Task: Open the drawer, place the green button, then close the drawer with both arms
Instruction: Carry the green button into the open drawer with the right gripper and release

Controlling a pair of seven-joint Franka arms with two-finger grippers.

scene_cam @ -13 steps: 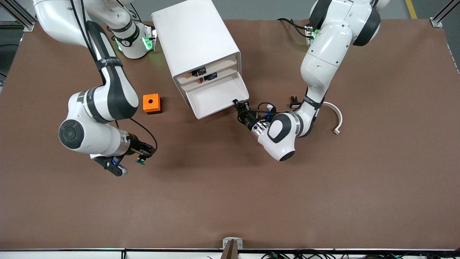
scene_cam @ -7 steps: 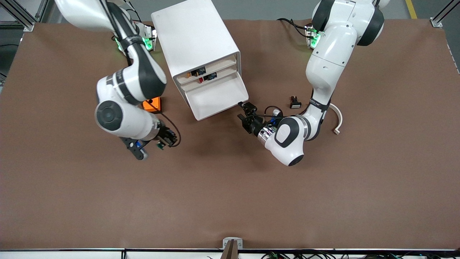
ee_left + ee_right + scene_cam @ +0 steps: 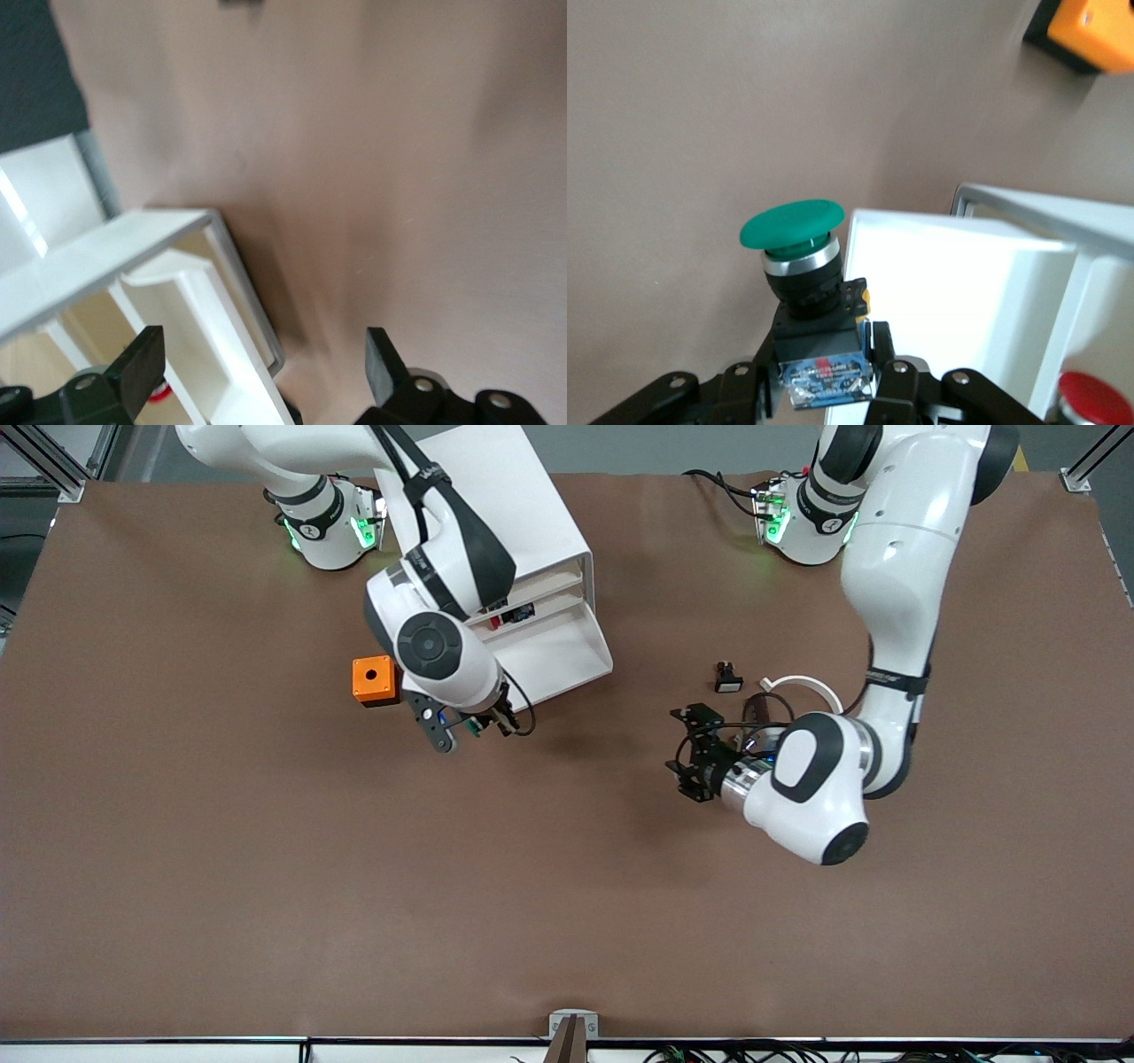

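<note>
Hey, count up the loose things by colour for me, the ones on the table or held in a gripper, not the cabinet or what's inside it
Green-capped: 1, the button held in the right gripper
Orange: 1, the cube
White-capped: 1, the black button
White: 1, the curved strip
Total: 4

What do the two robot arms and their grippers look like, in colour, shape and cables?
Both arms are glossy white rounded shells with black joint bands and round caps; green lights glow at their bases. The left gripper and right gripper are black, with two flat fingers. Thin black cables loop at each wrist.
</note>
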